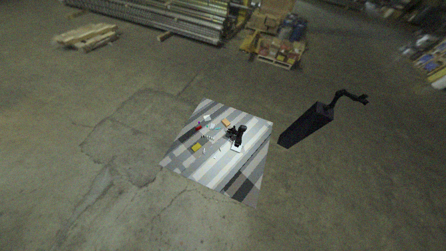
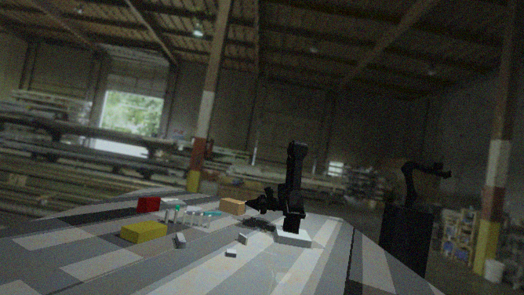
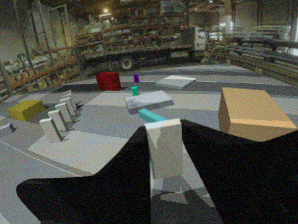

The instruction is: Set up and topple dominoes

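My gripper point(image 3: 162, 128) point(image 2: 251, 204) point(image 1: 229, 133) is shut on a pale grey domino point(image 3: 166, 159) and holds it above the table, near the arm's base. The row of standing dominoes point(image 3: 60, 116) point(image 2: 188, 216) point(image 1: 209, 137) stands to the left of the gripper, some way off. Three loose dominoes lie flat on the table: one point(image 2: 180, 240) beside the yellow block, one point(image 2: 243, 238) nearer the arm's base and one point(image 2: 231, 253) toward the front.
A tan box point(image 3: 253, 112) point(image 2: 232, 205) point(image 1: 226, 122) sits close on the gripper's right. A teal bar point(image 3: 152, 116), a grey flat plate point(image 3: 149, 100), a red block point(image 3: 108, 80) point(image 2: 148, 204) and a yellow block point(image 3: 27, 110) point(image 2: 143, 231) lie around the row.
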Available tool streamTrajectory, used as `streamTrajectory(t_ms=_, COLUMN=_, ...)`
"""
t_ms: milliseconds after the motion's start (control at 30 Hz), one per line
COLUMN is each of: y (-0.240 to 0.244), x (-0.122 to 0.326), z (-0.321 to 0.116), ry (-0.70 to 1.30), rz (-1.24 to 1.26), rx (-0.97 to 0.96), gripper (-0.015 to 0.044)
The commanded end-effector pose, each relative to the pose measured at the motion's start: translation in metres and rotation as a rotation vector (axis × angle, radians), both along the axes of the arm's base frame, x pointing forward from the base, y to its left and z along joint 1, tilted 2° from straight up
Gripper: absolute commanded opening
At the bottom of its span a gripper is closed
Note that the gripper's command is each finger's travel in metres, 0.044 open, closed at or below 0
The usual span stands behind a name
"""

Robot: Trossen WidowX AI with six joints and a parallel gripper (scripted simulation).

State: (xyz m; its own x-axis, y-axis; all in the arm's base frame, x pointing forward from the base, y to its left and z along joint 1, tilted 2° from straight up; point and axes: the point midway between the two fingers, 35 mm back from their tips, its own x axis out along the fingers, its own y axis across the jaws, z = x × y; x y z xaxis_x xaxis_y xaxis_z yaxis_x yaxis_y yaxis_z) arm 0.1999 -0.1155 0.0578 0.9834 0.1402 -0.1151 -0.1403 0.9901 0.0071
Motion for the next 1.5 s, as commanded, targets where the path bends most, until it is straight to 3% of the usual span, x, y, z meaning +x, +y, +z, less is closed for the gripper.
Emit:
streamTrajectory(t_ms=0, y=0.003, x=-0.001, z=0.000, ry=-0.003, rz=0.004, rx=0.009, gripper=0.0107)
streamTrajectory(t_ms=1467, y=0.005, x=0.006, z=-0.040, ry=0.030, rz=0.043, rx=-0.017, gripper=0.0107)
